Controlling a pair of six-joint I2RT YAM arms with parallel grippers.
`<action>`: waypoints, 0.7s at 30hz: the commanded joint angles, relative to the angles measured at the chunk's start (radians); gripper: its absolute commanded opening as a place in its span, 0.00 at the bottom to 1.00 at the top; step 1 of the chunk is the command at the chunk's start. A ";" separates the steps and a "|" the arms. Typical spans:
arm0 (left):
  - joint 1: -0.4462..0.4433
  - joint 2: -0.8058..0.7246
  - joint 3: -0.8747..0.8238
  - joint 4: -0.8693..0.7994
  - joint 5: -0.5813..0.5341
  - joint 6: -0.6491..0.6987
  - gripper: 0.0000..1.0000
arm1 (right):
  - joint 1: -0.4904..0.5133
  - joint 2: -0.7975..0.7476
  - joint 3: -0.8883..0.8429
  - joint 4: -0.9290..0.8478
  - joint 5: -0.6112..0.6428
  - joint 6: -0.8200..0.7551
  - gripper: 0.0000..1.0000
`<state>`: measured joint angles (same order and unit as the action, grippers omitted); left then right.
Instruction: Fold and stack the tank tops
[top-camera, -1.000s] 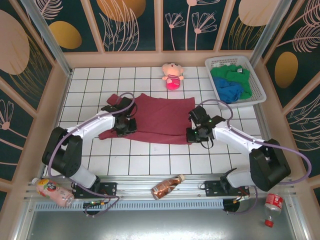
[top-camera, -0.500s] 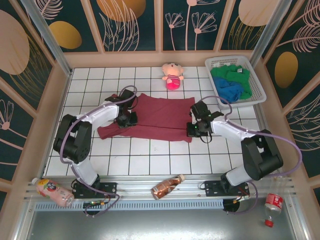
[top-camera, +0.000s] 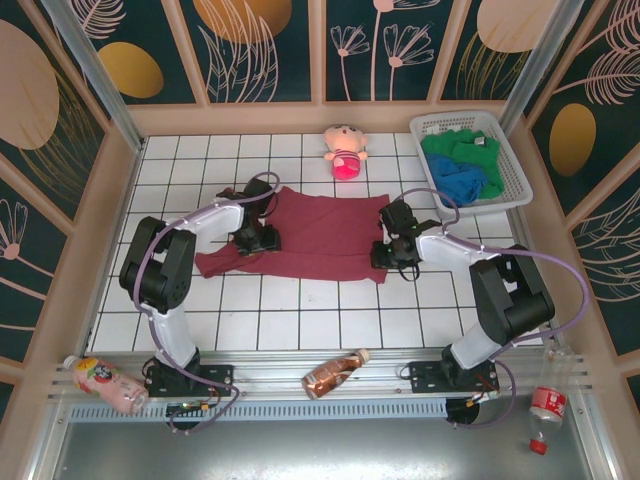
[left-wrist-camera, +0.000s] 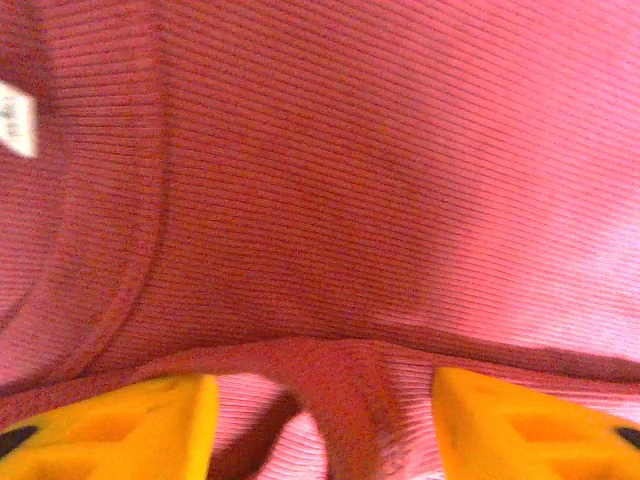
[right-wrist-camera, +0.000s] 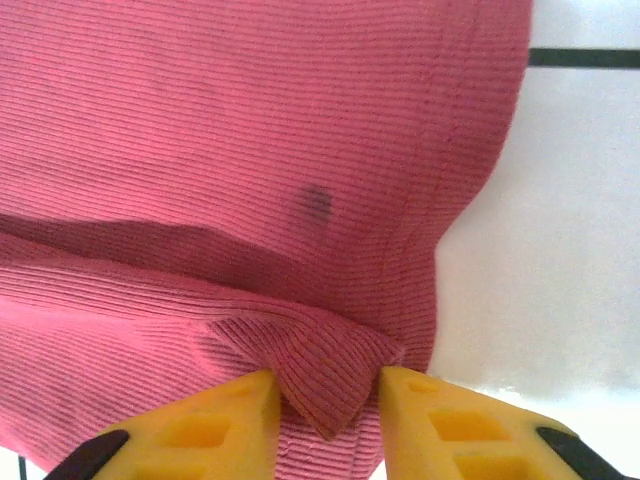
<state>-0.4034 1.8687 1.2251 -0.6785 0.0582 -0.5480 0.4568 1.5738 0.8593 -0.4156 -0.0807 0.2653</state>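
**Both grippers low on the maroon top, jaws parted**

White tiles with dark grout cover the table (top-camera: 300, 320), walled by panels painted with leaves and flowers. From my remote seat I see the maroon tank top (top-camera: 320, 235) spread flat near the middle of the table, its near edge doubled over in a long fold.

The left gripper (top-camera: 262, 238) sits on the garment's left side. Its wrist camera gives me ribbed maroon cloth close up, with a small white label (left-wrist-camera: 15, 118) at the far left edge. The yellow fingers (left-wrist-camera: 150, 420) stand wide apart. A raised ridge of cloth lies between them, clear of both, so nothing is held.

The right gripper (top-camera: 392, 250) is at the garment's right edge, where cloth meets bare tile. Its fingers (right-wrist-camera: 240, 420) are apart by a smaller gap. A folded corner of the hem lies in that gap and meets both tips, loose rather than squeezed flat.

At the far right corner a white basket (top-camera: 520, 180) holds the green tank top (top-camera: 450, 148) and the blue tank top (top-camera: 460, 180), both crumpled together. A pink plush doll (top-camera: 345, 150) lies on the tiles just beyond the maroon top.
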 joint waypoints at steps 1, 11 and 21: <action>0.030 -0.105 -0.002 -0.082 -0.067 0.004 0.64 | -0.006 0.003 0.007 0.014 0.072 -0.009 0.36; 0.115 -0.414 -0.282 -0.171 -0.103 -0.107 0.65 | -0.008 -0.003 0.015 0.022 0.091 -0.028 0.44; 0.225 -0.430 -0.453 -0.039 -0.259 -0.095 0.61 | -0.009 -0.090 0.049 -0.002 0.088 -0.033 0.49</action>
<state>-0.2028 1.4223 0.7776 -0.7803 -0.1123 -0.6518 0.4557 1.5417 0.8761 -0.4000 -0.0154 0.2409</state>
